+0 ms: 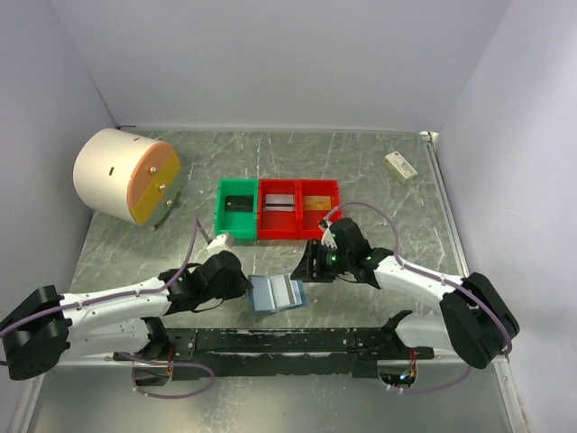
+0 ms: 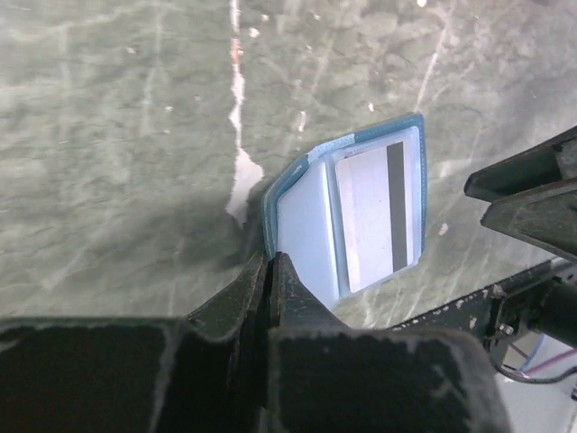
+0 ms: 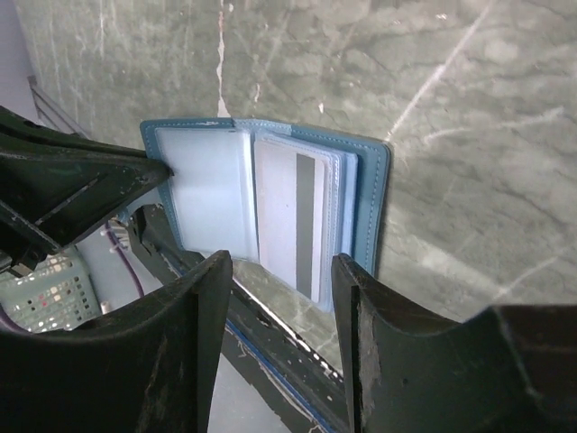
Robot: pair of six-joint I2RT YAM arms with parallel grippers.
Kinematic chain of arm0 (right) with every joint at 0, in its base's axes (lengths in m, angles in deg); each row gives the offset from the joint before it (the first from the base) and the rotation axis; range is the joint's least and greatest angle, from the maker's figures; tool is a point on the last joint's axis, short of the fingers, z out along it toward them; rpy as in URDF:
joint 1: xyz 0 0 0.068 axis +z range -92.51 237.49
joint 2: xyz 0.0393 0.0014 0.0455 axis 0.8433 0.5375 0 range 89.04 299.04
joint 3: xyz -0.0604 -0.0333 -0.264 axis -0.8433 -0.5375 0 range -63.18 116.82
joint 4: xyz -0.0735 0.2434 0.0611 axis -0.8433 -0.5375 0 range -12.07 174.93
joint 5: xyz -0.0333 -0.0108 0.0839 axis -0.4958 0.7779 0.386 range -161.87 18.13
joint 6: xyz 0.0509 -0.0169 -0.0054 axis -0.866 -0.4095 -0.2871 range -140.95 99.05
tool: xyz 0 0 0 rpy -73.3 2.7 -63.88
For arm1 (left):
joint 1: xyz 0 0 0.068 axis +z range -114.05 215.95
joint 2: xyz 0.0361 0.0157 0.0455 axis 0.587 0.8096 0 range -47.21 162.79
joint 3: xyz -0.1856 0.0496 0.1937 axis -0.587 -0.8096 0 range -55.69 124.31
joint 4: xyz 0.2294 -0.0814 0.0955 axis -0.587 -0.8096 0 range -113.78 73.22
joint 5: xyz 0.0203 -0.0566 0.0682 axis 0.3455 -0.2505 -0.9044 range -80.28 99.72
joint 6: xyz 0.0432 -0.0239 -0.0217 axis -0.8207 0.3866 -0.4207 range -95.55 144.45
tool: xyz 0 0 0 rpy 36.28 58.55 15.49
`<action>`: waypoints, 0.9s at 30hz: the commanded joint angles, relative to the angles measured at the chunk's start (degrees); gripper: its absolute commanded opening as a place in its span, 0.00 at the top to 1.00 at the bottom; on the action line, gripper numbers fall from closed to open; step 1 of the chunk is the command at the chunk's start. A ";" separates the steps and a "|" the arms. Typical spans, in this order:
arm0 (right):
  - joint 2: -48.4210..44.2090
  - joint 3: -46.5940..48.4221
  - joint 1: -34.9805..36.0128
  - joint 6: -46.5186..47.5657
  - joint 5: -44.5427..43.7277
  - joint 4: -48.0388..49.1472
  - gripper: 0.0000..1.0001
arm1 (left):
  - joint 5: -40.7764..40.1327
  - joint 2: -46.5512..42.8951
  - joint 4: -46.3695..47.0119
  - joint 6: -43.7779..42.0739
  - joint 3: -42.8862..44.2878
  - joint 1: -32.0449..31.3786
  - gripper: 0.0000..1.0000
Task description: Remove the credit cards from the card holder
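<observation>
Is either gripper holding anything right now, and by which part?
The left gripper is shut on the card holder, pinching one flap's outer edge. The right gripper holds nothing.

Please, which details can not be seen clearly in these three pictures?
- Number of cards: in the right wrist view, the top card covers whatever lies under it in the card holder.
- One corner of the card holder: in the left wrist view, the shut left gripper hides it.
- Contents of the green bin and red bins: too small in the top view.
- Print on the cream box: too small in the top view.
</observation>
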 commanded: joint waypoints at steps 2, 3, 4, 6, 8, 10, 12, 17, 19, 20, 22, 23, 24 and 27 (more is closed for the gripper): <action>4.78 2.80 0.67 0.71 4.40 4.86 0.53 | -7.82 -2.35 -10.46 -0.31 1.95 0.87 0.86; 5.64 3.29 1.00 0.94 4.70 5.27 0.53 | -7.96 -2.55 -10.75 -1.52 2.27 1.62 0.84; 6.52 3.95 1.42 1.15 4.75 5.48 0.53 | -7.84 -2.59 -10.82 -2.67 2.59 2.69 0.83; 8.12 5.01 2.23 1.56 4.65 5.77 0.54 | -6.81 -2.11 -10.47 -5.16 2.97 5.51 0.82; 9.87 6.12 2.77 1.71 4.41 5.38 0.55 | -5.06 -0.92 -9.83 -6.90 3.26 8.64 0.78; 11.13 7.12 3.22 2.17 4.41 5.15 0.56 | -3.75 0.82 -11.04 -7.42 4.68 10.55 0.68; 11.52 7.90 3.60 2.52 4.05 5.09 0.57 | -4.94 1.79 -13.82 -6.88 6.48 10.69 0.56; 12.32 9.89 4.24 3.76 3.00 4.54 0.57 | -6.08 -2.08 -18.00 -7.04 9.16 10.70 0.24; 13.00 10.85 4.39 4.10 2.84 4.24 0.57 | -6.58 -3.96 -21.03 -6.56 11.29 10.70 0.23; 13.45 11.25 4.52 4.17 2.83 4.33 0.57 | -6.62 -4.88 -22.15 -6.59 12.25 10.68 0.23; 14.16 11.68 4.58 4.11 2.79 4.85 0.57 | -5.69 -6.79 -22.99 -7.12 13.90 10.61 0.23; 14.50 11.71 4.66 4.03 2.82 5.35 0.58 | -4.46 -7.60 -22.13 -8.38 14.31 10.65 0.23; 14.77 11.63 4.62 3.82 2.95 5.96 0.58 | -2.41 -8.35 -20.32 -9.45 14.30 10.65 0.24; 15.64 11.47 4.66 2.97 2.98 7.48 0.58 | 5.48 -9.15 -11.42 -12.07 12.03 10.71 0.25</action>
